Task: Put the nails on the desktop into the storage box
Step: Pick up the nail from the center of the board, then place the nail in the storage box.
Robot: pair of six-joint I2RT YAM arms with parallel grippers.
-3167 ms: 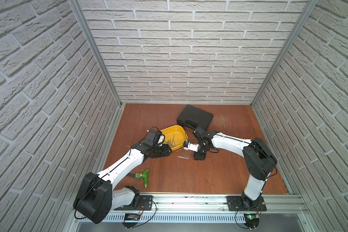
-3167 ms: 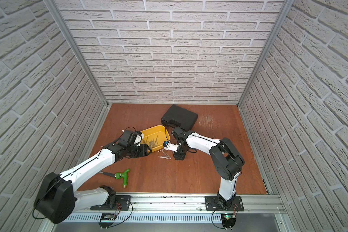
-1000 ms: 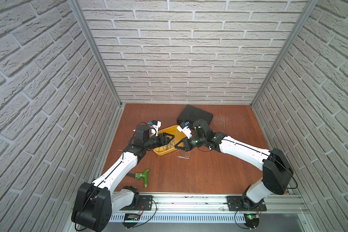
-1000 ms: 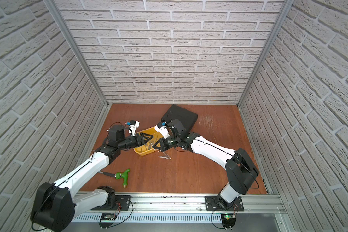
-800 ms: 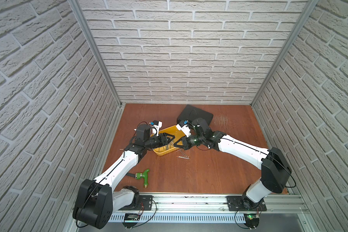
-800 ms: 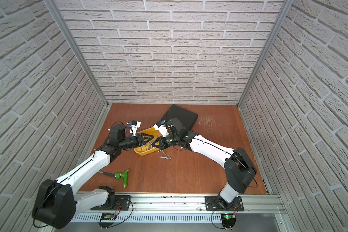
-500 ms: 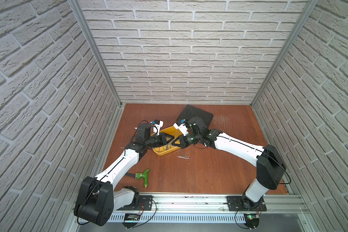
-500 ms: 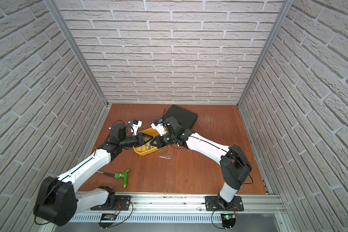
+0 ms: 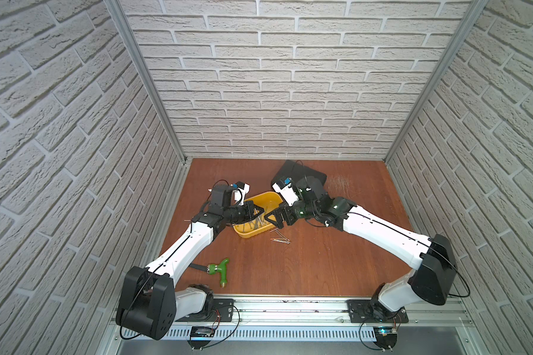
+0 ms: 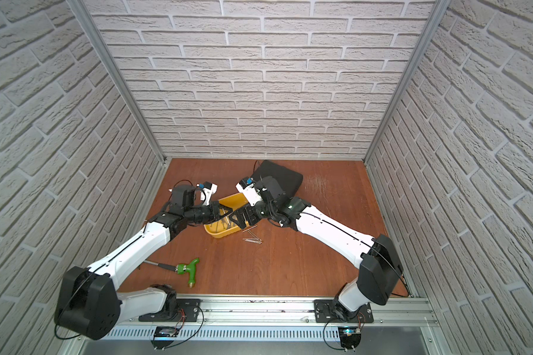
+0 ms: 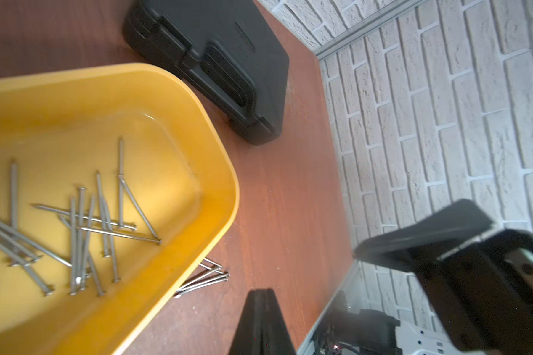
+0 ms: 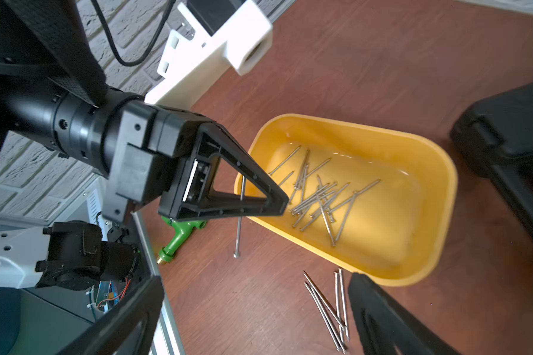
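In both top views the shallow yellow plastic storage box (image 9: 250, 242) sits on the reddish-brown wood-grain surface (image 9: 320, 264), left of the frame's centre. Thin silvery metal nails (image 12: 317, 196) lie crossed on its floor. A few more nails (image 9: 280, 240) lie on the surface just beside the box's lower right corner. The left hand (image 12: 285, 201), fingers pressed together, reaches over the box from the left. The right hand (image 9: 275, 222), fingers spread wide, faces it from the right. One nail (image 12: 239, 215) is held between the left hand's fingers. A black moulded plastic case (image 9: 308, 176) lies above the box, and a green-handled tool (image 9: 220, 270) at lower left.
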